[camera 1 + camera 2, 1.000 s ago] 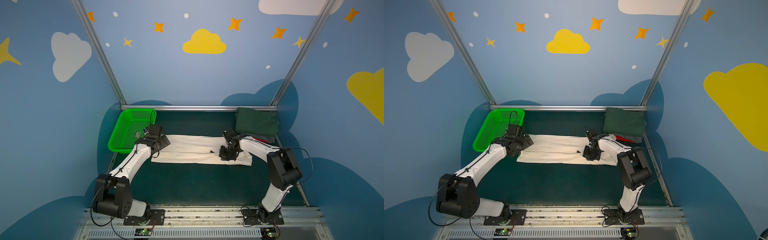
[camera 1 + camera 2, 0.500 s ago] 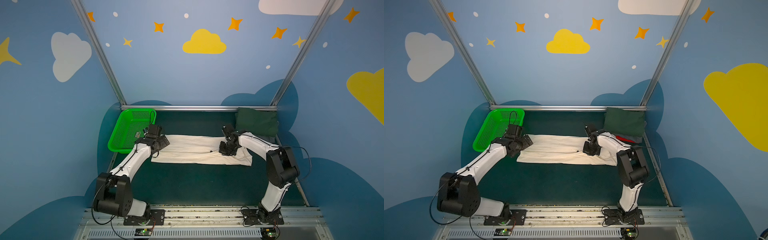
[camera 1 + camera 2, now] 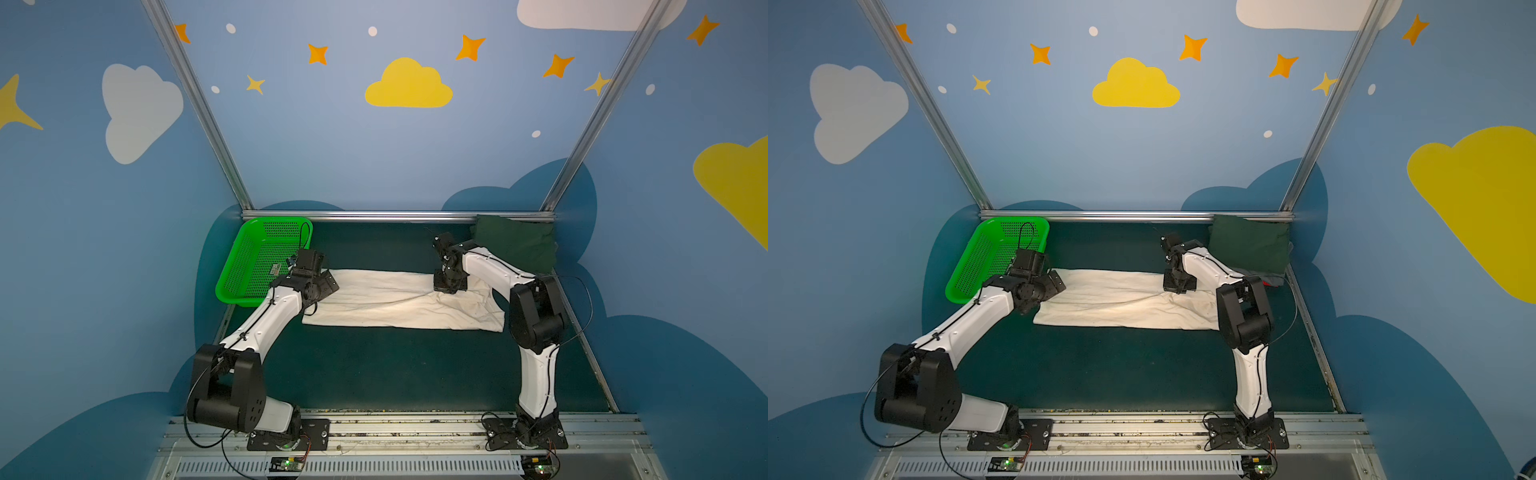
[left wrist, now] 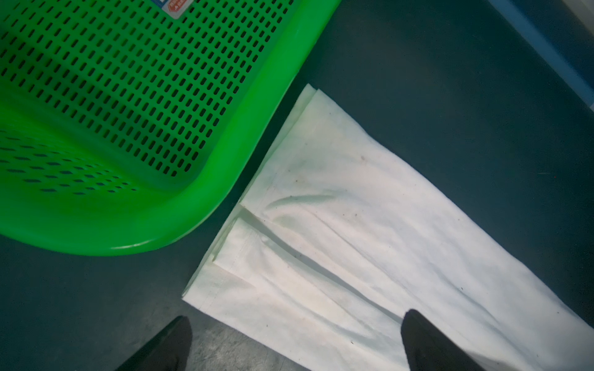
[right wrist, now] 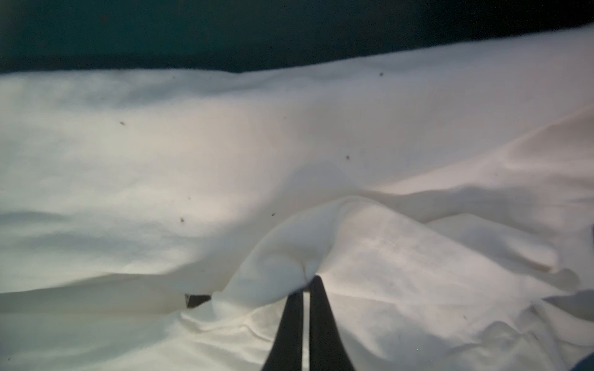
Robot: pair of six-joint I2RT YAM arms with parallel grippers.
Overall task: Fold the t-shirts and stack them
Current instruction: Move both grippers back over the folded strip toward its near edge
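- Cream-white short-sleeved cotton t-shirt (image 3: 386, 299), already narrowed to a long band, lies flat across the middle of the dark green table mat (image 3: 395, 365). Its long axis runs from 9 o'clock to 3 o'clock in both top views.
- At the 3 o'clock end the cloth is rumpled, sleeve and collar bunched. At the 9 o'clock end the hem layers sit squared and neat.
- Right gripper (image 5: 309, 282) is down on the middle of that rumpled end. Its two fingers are pressed together, nipping a raised ridge of white fabric, and a crease pulls toward it across the cream tee.
- Left gripper (image 4: 297, 318) hangs over the 9 o'clock hem with its fingers spread wide. One tip is over bare mat, the other over cloth, and it holds nothing.
- Bright green perforated plastic basket (image 3: 241, 257) sits at 10 o'clock, just beside the hem corner but not touching it.
- Folded dark green t-shirt (image 3: 515, 245) waits in the 2 o'clock corner behind the right arm.
- My read: the coming fold goes across the long axis, one end carried over the other.
- So the ends decide it: the right arm is nearer the 3 o'clock end, the left is nearer the 9 o'clock hem.
- The shirt lies toward 9 o'clock from the pinching hand, so a sweep that way would lay the rumpled end over the tidy one.
- Risk, as I judge it: a thin pinch may lift only the top layer.
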